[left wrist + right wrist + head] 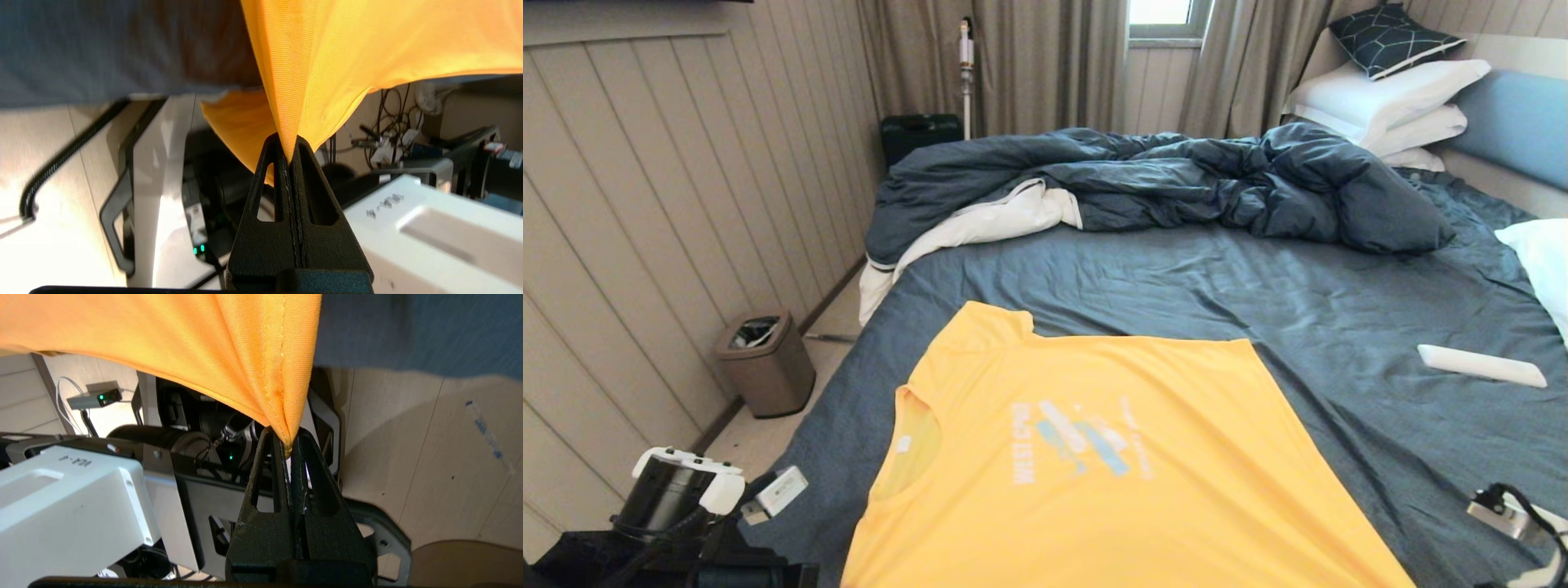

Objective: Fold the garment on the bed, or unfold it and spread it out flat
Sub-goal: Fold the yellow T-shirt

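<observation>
A bright yellow T-shirt (1094, 457) lies spread flat, chest print facing up, on the near part of a bed (1176, 278) covered in a slate-blue sheet. The shirt's neck opening points toward the wood-panelled wall side, and its near portion hangs past the bed's near edge. Out past that edge, the left gripper (289, 157) has its black fingers pressed together on a bunched point of the yellow cloth, which fans out from the tips to the bed. The right gripper (289, 451) likewise pinches a stitched hem corner. A rumpled dark-blue duvet (1176, 184) lies across the bed beyond the shirt.
</observation>
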